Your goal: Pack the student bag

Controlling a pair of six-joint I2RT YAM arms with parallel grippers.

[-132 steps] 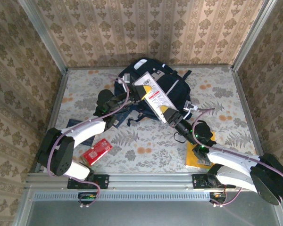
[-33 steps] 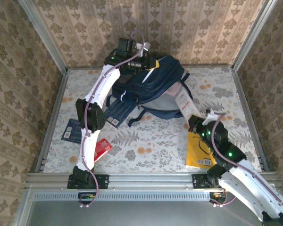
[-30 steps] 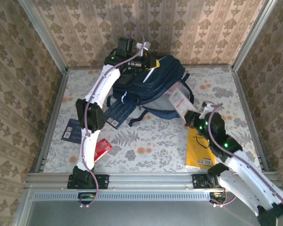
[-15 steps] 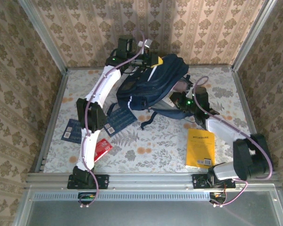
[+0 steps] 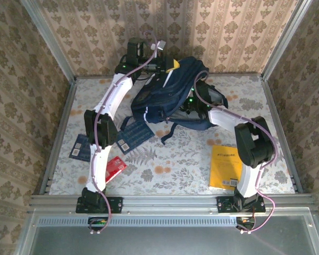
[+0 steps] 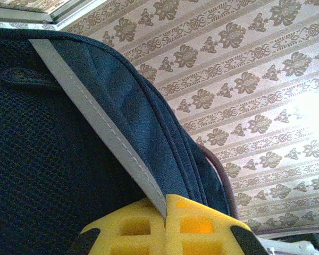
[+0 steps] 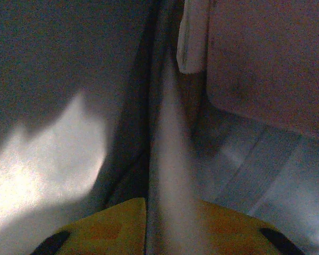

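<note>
Robot test cell dressed to resemble a home interior: damask wallpaper [image 5: 228, 32] lines the left, far and right walls, and a cloth printed with leaves and flowers covers the table [image 5: 175, 159]. The laboratory character shows in the bare aluminium corner post [image 5: 50, 41] framing the papered panels, and in the metal rail [image 5: 170, 202] along the near edge, to which a left arm [image 5: 95, 164] and a right arm [image 5: 249, 183] are bolted side by side.

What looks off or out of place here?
The student bag hangs tilted, its top pinched up by the left gripper. A yellow book, a red packet and blue booklets lie loose on the table outside it.
</note>
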